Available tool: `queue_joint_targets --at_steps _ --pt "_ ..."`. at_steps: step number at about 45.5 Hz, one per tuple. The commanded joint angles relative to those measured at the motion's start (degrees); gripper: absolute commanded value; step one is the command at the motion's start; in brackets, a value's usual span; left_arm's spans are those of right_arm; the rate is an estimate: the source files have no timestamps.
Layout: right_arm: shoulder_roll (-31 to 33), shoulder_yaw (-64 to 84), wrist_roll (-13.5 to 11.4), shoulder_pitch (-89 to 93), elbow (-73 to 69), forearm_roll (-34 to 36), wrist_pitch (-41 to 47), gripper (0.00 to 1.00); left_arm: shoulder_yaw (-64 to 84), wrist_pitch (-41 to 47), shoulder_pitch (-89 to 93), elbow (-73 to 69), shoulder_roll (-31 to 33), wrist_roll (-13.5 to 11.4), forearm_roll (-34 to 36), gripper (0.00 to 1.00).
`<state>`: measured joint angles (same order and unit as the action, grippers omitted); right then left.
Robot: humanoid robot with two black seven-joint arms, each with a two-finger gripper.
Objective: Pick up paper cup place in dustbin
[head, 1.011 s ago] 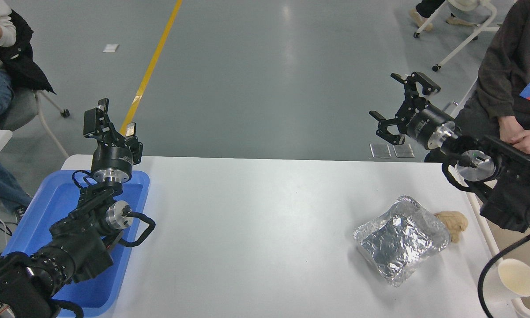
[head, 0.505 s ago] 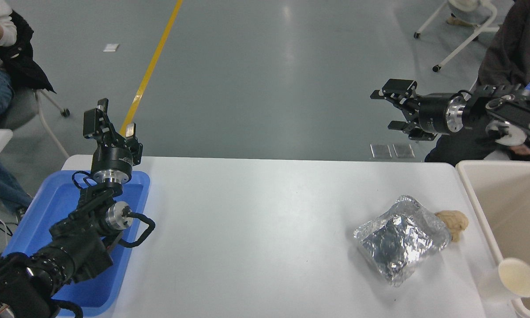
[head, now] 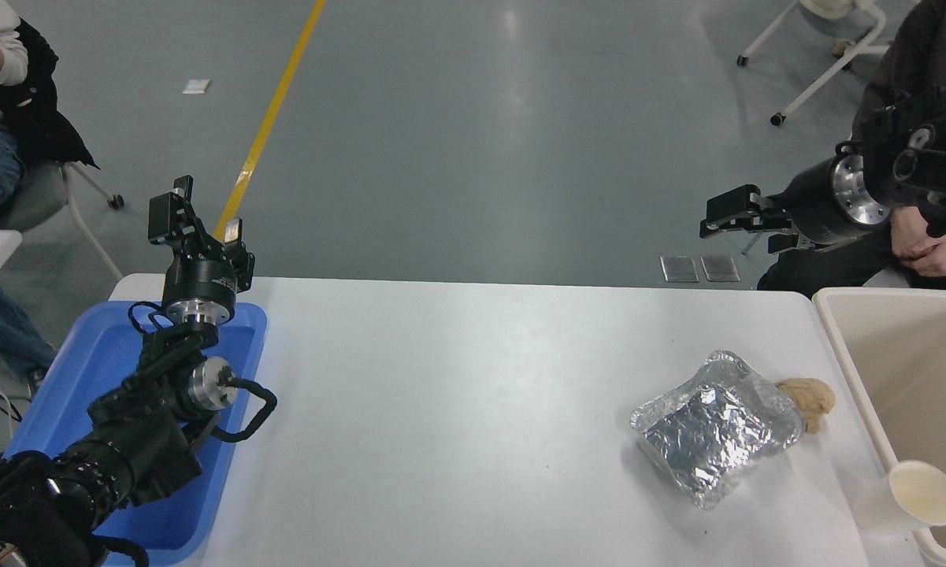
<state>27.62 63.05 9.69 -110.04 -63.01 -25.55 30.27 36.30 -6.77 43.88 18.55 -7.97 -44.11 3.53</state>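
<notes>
Robot test hall or lab

A grey glossy floor (head: 473,118) with a yellow line (head: 272,118) is stretching behind the white counter (head: 457,409), wheeled chairs (head: 827,47) are standing about, and seated people (head: 925,157) are watching the black robot arms.

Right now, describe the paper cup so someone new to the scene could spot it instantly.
Start at the big beige dustbin at the white table's right edge. Against its near left rim, on the table's near right corner, is the paper cup: small, white, cream inside, standing upright, smoother than the crinkled silver foil packet beside it.
</notes>
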Motion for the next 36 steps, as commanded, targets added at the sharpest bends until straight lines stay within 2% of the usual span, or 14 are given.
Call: queue_joint_targets --at_steps 1,8,19,26,36 --pt "-3.5 11.3 -0.1 -11.4 -11.4 -1.0 0.5 1.0 0.0 0.0 0.0 0.0 0.0 0.0 0.1 1.0" --pt "-5.3 14.0 -0.1 -17.2 -17.2 -0.5 2.2 1.0 0.0 0.0 0.0 0.0 -0.1 0.1 0.1 1.0" --pt "-6.3 14.7 0.3 -26.2 -22.0 3.1 14.5 1.0 0.0 0.0 0.0 0.0 -0.1 0.1 0.0 1.0" --pt "-6.2 12.9 1.2 -27.2 -22.1 5.0 14.7 1.0 0.0 0.0 0.0 0.0 -0.2 0.1 0.1 1.0" --pt "-5.9 13.0 1.2 -26.6 -23.5 5.9 14.7 1.0 0.0 0.0 0.1 0.0 -0.1 0.1 0.1 1.0"
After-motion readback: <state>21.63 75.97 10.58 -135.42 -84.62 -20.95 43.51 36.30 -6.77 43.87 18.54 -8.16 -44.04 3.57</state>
